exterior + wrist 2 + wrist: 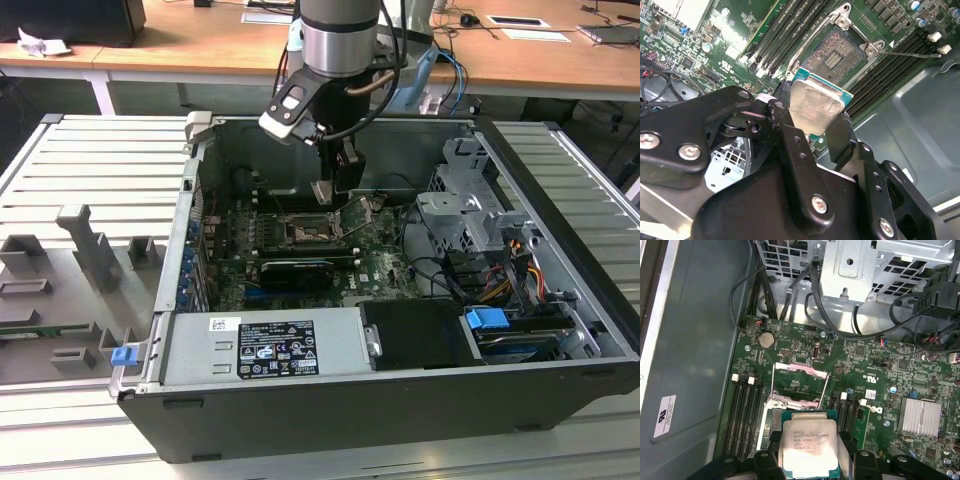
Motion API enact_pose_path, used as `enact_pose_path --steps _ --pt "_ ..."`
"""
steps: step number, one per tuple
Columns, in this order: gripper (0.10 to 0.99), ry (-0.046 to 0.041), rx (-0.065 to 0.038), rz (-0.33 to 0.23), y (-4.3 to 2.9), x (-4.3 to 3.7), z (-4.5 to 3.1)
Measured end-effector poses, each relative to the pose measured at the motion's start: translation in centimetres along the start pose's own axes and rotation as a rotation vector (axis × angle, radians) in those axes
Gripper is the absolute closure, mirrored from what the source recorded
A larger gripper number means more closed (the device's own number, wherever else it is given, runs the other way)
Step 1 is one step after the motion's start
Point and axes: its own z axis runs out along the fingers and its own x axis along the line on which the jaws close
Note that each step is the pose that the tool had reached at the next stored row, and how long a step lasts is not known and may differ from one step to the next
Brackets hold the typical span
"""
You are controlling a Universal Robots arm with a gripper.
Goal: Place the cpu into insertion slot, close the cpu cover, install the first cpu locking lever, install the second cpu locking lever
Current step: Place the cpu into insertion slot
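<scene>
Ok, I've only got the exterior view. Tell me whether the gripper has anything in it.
Observer: In both wrist views the gripper is shut on the flat silver square cpu, gripped by two opposite edges.
Operator: Report the socket.
Observer: In the second wrist view the square dark metal-rimmed insertion slot lies bare; the chip is not seated.
Operator: Now the cover.
Observer: In the first wrist view the grey metal frame cpu cover stands swung open off the slot.
</scene>
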Motion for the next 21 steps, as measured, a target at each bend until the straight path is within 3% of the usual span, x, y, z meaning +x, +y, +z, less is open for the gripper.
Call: enact_pose_path --steps 21 --pt "0.561 0.0011 0.006 0.000 -0.06 -0.01 0.79"
